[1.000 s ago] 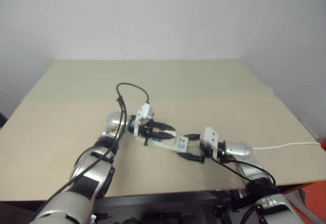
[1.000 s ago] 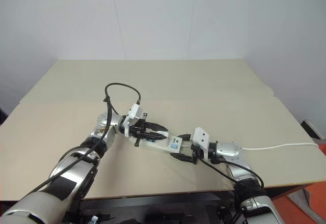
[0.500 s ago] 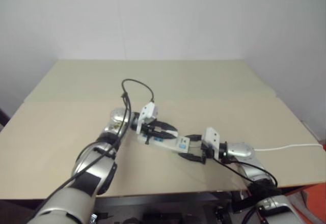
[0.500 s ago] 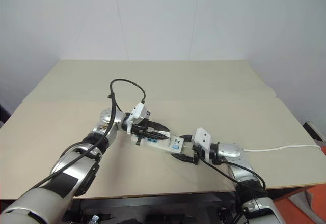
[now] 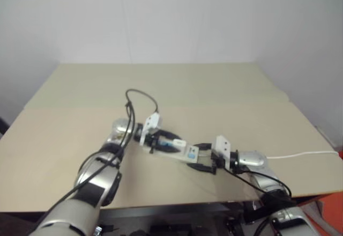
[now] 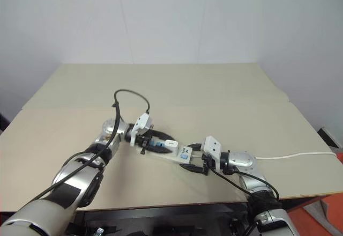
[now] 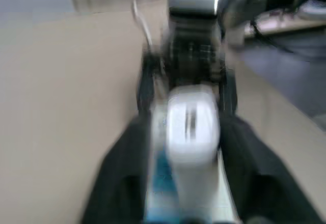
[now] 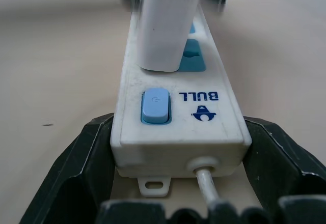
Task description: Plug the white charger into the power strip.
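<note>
Letting go seems to be what the left gripper (image 6: pixel 155 142) is doing: a second ago its black fingers lay closed over the white charger (image 6: pixel 170 144), and now they stand apart on either side of it, with the hand lower along the power strip (image 6: pixel 170 151) than it was. From the left wrist the charger is a white block between the two dark fingers (image 7: pixel 122 173), with a gap showing on each side, so I judge that the fingers no longer press it, though blur keeps me from being sure.

The charger itself sits on top of the strip, in the socket next to the switch end. From the right wrist its base meets the strip's white face just beyond the blue switch (image 8: pixel 155 105), upright and with no gap that I can make out. The strip lies on the desk (image 6: pixel 225 96), its cord (image 6: pixel 289 154) running off past the right arm.

The right gripper (image 6: pixel 197 160) has not budged: its fingers, spread wide, bracket the switch end of the strip from both sides.

By my reading the plug is in, and what remains is for both hands to back away without dragging the strip.
</note>
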You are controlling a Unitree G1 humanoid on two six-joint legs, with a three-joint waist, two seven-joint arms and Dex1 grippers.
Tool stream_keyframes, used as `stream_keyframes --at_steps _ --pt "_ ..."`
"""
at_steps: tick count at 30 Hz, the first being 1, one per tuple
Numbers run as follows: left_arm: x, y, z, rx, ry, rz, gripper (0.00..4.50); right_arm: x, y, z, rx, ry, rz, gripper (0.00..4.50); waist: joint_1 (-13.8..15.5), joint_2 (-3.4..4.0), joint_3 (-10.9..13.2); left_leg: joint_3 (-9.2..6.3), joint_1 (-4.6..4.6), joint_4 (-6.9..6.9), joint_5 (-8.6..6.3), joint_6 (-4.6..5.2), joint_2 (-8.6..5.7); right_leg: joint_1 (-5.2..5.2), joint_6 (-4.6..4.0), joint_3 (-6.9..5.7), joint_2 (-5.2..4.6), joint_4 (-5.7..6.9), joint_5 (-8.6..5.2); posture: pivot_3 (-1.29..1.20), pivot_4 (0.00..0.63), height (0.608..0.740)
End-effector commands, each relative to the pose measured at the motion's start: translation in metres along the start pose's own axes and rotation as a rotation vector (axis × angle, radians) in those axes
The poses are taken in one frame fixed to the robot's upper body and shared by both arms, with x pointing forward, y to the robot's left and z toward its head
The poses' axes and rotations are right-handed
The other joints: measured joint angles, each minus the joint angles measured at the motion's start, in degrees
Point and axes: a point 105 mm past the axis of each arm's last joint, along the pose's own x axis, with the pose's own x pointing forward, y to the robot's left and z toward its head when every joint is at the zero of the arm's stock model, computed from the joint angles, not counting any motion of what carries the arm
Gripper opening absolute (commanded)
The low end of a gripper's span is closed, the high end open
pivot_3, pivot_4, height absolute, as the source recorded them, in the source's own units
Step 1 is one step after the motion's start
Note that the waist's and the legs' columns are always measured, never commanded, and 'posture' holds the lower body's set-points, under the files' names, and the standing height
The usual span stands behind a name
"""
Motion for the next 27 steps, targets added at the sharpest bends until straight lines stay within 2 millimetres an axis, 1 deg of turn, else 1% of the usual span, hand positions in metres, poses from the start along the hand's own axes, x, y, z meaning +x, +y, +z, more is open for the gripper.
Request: stream_keyframes --at_steps 1,2,4,7,12,14,15,17,19,22,24,26,27 --pt "-0.001 0.001 0.002 0.024 0.022 -0.005 3.52 0.009 0.02 -0.009 0.008 0.035 0.103 3.45 0.03 -0.01 0.0 -0.02 -0.1 0.01 0.0 0.0 0.0 -0.1 0.0 -0.03 -0.01 0.01 0.01 0.0 0.15 0.74" --pt "-0.001 0.002 0.003 0.027 0.021 -0.004 3.9 0.009 0.02 -0.009 0.008 0.035 0.103 3.45 -0.01 -0.01 0.0 0.02 -0.09 0.01 0.0 0.0 -0.01 -0.11 0.0 0.0 -0.03 0.02 0.01 0.0 0.15 0.74" --pt "-0.001 0.002 0.004 0.032 0.018 -0.002 4.46 0.009 0.02 -0.009 0.007 0.035 0.102 3.45 -0.06 -0.01 0.0 0.04 -0.1 0.01 0.0 0.0 -0.01 -0.13 0.0 0.02 -0.01 0.02 0.01 0.0 0.15 0.74" --pt "-0.002 0.004 0.007 0.039 0.006 0.006 4.46 0.01 0.02 -0.01 0.006 0.038 0.101 3.45 -0.09 -0.01 0.01 0.03 -0.12 -0.01 0.0 0.0 0.0 -0.17 0.0 0.02 -0.01 0.03 0.01 0.0 0.15 0.74" --pt "-0.006 0.006 0.013 0.067 0.034 -0.003 4.46 0.009 0.019 -0.01 0.003 0.042 0.099 3.45 -0.18 -0.01 0.01 0.04 -0.14 -0.01 0.0 0.0 0.0 -0.2 0.0 0.03 -0.01 0.03 0.01 0.0 0.15 0.74" --pt "-0.009 0.009 0.018 0.091 0.035 0.001 4.46 0.009 0.018 -0.01 0.001 0.043 0.098 3.45 -0.22 -0.01 0.02 0.04 -0.15 -0.01 0.0 0.0 0.0 -0.21 0.0 0.03 0.0 0.04 0.01 0.0 0.15 0.74" --pt "-0.011 0.012 0.026 0.116 -0.001 0.019 4.46 0.009 0.018 -0.01 0.001 0.043 0.097 3.45 -0.24 -0.01 0.02 0.04 -0.16 -0.01 0.0 0.0 0.0 -0.22 0.0 0.04 0.0 0.04 0.01 0.0 0.15 0.74" --pt "-0.017 0.018 0.047 0.107 -0.107 0.055 4.46 0.009 0.018 -0.011 -0.001 0.045 0.097 3.45 -0.24 -0.05 0.08 0.03 -0.18 -0.01 0.0 0.0 0.0 -0.24 0.0 0.04 -0.01 0.05 0.01 0.0 0.15 0.74" --pt "-0.027 0.021 0.068 0.112 -0.198 0.072 4.46 0.009 0.018 -0.011 -0.003 0.046 0.094 3.45 -0.31 -0.05 0.12 0.02 -0.22 -0.01 0.0 0.0 0.01 -0.29 -0.01 0.04 -0.01 0.08 0.01 0.0 0.15 0.74" --pt "-0.051 0.027 0.108 0.11 -0.41 0.116 4.46 0.009 0.018 -0.011 -0.011 0.049 0.087 3.45 -0.41 -0.04 0.2 0.0 -0.23 -0.01 0.0 0.0 0.03 -0.31 0.0 0.05 -0.01 0.1 0.01 0.0 0.15 0.74" --pt "-0.069 0.033 0.129 0.12 -0.527 0.165 4.46 0.01 0.016 -0.011 -0.016 0.049 0.071 3.45 -0.39 -0.07 0.22 0.0 -0.22 -0.01 0.0 0.0 0.03 -0.32 0.0 0.04 0.0 0.09 0.01 0.0 0.15 0.74" --pt "-0.085 0.038 0.138 0.146 -0.578 0.229 4.46 0.01 0.015 -0.011 -0.011 0.045 0.063 3.45 -0.41 -0.1 0.24 0.0 -0.22 0.0 0.0 0.0 0.02 -0.31 0.0 0.03 -0.01 0.09 0.01 0.0 0.15 0.74" --pt "-0.092 0.04 0.139 0.155 -0.584 0.258 4.46 0.01 0.014 -0.01 0.0 0.039 0.069 3.45 -0.48 -0.09 0.24 0.01 -0.21 0.0 0.0 -0.01 0.02 -0.3 0.0 0.03 0.0 0.08 0.01 0.0 0.15 0.74"
